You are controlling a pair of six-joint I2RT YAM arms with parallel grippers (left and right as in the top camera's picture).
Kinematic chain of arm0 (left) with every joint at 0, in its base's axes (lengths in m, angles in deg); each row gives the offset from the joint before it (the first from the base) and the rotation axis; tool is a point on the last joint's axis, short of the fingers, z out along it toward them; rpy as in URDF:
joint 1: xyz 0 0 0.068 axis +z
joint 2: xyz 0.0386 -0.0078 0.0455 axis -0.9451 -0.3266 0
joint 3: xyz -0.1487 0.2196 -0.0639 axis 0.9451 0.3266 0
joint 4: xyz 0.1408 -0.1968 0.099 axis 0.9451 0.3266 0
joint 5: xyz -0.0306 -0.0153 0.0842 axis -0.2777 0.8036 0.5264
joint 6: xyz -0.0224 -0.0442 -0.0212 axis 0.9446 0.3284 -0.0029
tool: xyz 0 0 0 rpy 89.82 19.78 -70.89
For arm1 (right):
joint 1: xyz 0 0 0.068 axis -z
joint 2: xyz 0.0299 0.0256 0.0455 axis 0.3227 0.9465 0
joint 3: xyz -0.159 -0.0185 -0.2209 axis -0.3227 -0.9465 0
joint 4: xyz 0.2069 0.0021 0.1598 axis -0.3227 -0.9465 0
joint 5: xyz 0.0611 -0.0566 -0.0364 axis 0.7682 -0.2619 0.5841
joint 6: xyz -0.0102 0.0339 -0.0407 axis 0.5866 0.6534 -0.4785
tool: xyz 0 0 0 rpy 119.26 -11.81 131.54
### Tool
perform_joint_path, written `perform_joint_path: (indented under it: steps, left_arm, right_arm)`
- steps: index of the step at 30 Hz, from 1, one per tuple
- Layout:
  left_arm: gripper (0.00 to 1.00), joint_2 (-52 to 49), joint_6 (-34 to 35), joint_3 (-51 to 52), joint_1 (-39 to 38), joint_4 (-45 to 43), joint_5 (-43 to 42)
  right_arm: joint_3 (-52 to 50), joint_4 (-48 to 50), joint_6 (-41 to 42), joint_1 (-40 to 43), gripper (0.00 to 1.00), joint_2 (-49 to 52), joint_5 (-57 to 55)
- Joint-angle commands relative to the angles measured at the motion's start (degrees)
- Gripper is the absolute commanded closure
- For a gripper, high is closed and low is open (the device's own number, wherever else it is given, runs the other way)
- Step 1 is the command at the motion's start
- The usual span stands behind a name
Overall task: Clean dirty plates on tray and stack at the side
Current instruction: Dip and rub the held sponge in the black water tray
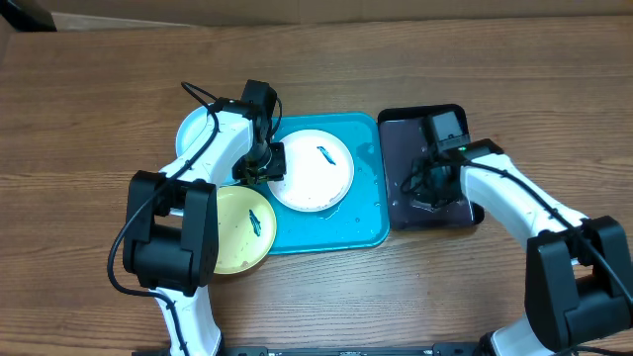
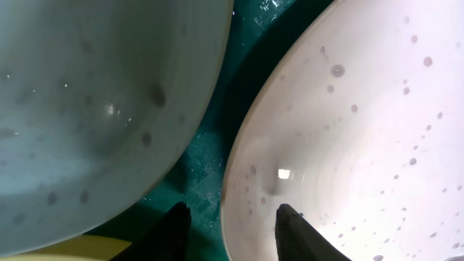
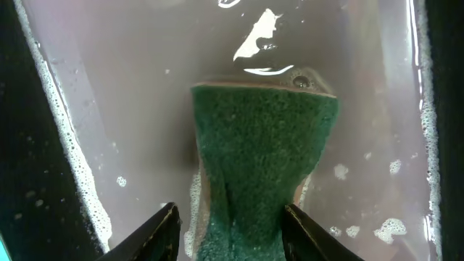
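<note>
The white plate [image 1: 315, 173] lies in the middle of the teal tray [image 1: 368, 225], with a dark blue smear near its far edge. The left gripper [image 2: 232, 212] is down at that plate's left rim, jaws spread, the rim standing between them with a gap on either side. The light blue plate [image 1: 195, 133] sits close beside it at the tray's left side, and the yellow plate [image 1: 242, 232] overlaps the tray's near left corner, partly hidden by the arm. Just right of the teal tray on the wooden bench [image 1: 99, 79] a black tray [image 1: 396, 133] holds soapy water. There the right gripper [image 3: 230, 210] has its jaws pinching a green sponge [image 3: 261, 145], squeezed narrow
</note>
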State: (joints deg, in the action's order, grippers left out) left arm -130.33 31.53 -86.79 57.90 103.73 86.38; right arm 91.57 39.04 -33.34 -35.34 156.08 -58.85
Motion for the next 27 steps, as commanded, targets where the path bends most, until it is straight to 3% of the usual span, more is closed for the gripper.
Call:
perform_joint_path:
  steps: [1, 27]
  left_arm:
    - [0.59, -0.7, 0.2, -0.8, -0.2, 0.0, -0.7]
    - [0.57, -0.7, 0.2, -0.8, -0.2, 0.0, -0.7]
  right_arm:
    - [-0.3, -0.1, 1.8, -0.5, 0.53, -0.2, -4.3]
    - [-0.4, 0.6, 2.4, -0.5, 0.56, 1.4, -4.4]
